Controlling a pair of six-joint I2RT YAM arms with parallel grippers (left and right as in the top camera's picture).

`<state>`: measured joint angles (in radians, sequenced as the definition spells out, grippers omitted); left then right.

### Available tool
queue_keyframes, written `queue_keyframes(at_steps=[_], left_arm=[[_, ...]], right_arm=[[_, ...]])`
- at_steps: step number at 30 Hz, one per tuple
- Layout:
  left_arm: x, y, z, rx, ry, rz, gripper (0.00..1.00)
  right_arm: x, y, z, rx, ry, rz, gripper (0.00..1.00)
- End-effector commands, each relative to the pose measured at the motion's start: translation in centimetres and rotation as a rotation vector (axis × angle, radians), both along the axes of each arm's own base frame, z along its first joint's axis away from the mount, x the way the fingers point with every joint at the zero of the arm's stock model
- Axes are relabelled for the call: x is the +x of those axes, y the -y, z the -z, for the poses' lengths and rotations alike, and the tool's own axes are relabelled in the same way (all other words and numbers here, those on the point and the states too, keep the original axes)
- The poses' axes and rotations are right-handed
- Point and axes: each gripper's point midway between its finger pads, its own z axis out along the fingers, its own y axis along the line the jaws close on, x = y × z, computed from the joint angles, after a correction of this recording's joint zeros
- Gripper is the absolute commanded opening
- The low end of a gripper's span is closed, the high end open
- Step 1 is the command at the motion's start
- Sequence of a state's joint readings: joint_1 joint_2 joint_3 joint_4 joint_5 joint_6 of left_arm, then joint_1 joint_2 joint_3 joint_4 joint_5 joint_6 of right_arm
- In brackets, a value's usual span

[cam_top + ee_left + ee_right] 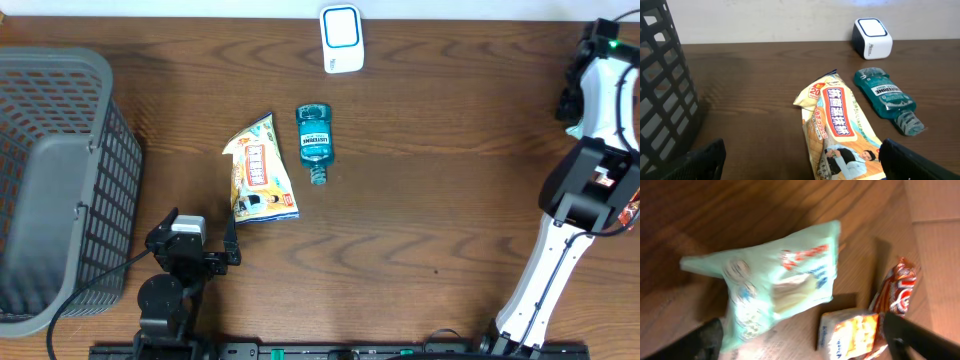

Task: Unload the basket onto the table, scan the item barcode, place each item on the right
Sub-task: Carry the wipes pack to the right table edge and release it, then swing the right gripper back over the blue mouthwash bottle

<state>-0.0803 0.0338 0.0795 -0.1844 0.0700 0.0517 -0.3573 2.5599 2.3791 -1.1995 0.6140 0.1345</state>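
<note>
Hovering open-clawed, nothing gripped now.
Left claw gapes just near of the snack bag, which lies mid-table left of the bottle, the scanner at the far edge; right claw gapes over a blurred green bag. Risk: crinkly film may slip or come up barcode-down, so the scan misses.

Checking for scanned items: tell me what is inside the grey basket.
No item shows in the grey basket, only its bare floor seen from overhead. Its left side runs out of frame, and from the left wrist its mesh wall blocks the inside.
</note>
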Motion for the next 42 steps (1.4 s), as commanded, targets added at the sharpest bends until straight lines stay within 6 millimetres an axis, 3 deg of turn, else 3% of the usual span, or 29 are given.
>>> queue_keyframes(at_steps=[1, 6, 9, 11, 14, 16, 17, 23, 26, 30, 34, 36, 39, 42], left_arm=[[-0.2, 0.1, 1.3, -0.004, -0.040, 0.004, 0.98], [-0.2, 0.1, 1.3, -0.004, -0.040, 0.004, 0.98], [-0.2, 0.1, 1.3, -0.004, -0.040, 0.004, 0.98], [-0.2, 0.1, 1.3, -0.004, -0.040, 0.004, 0.98], [-0.2, 0.1, 1.3, -0.004, -0.040, 0.004, 0.98], [-0.2, 0.1, 1.3, -0.004, -0.040, 0.004, 0.98], [-0.2, 0.1, 1.3, -0.004, -0.040, 0.004, 0.98], [-0.2, 0.1, 1.3, -0.004, -0.040, 0.004, 0.98], [-0.2, 0.1, 1.3, -0.004, -0.040, 0.004, 0.98], [-0.2, 0.1, 1.3, -0.004, -0.040, 0.004, 0.98], [-0.2, 0.1, 1.3, -0.004, -0.040, 0.004, 0.98], [-0.2, 0.1, 1.3, -0.004, -0.040, 0.004, 0.98], [-0.2, 0.1, 1.3, -0.004, -0.040, 0.004, 0.98], [-0.2, 0.1, 1.3, -0.004, -0.040, 0.004, 0.98]], right_arm=[[0.6, -0.7, -6.6, 0.017, 0.218, 0.077, 0.99], [1.7, -4.3, -13.1, 0.154, 0.436, 0.035, 0.99], [2.2, -9.1, -17.9, 0.322, 0.583, -0.035, 0.99], [2.0, -12.1, -20.0, 0.405, 0.632, -0.060, 0.99], [1.3, -17.0, -21.6, 0.489, 0.639, -0.095, 0.99], [0.9, -20.1, -21.5, 0.521, 0.607, -0.115, 0.99], [0.5, -23.7, -20.8, 0.569, 0.559, -0.126, 0.99], [0.1, -37.7, -17.4, 0.805, 0.397, -0.320, 0.99], [-0.3, -43.1, -14.9, 0.826, 0.321, -0.417, 0.99], [-1.5, -49.6, -9.6, 0.811, 0.206, -0.522, 0.99], [-1.7, -55.1, -3.5, 0.796, 0.129, -0.669, 0.99], [-1.5, -56.9, -1.6, 0.793, 0.119, -0.736, 0.99], [-1.0, -58.8, 0.2, 0.776, 0.130, -0.797, 0.99], [-0.1, -58.7, 1.9, 0.682, 0.151, -0.801, 0.99]])
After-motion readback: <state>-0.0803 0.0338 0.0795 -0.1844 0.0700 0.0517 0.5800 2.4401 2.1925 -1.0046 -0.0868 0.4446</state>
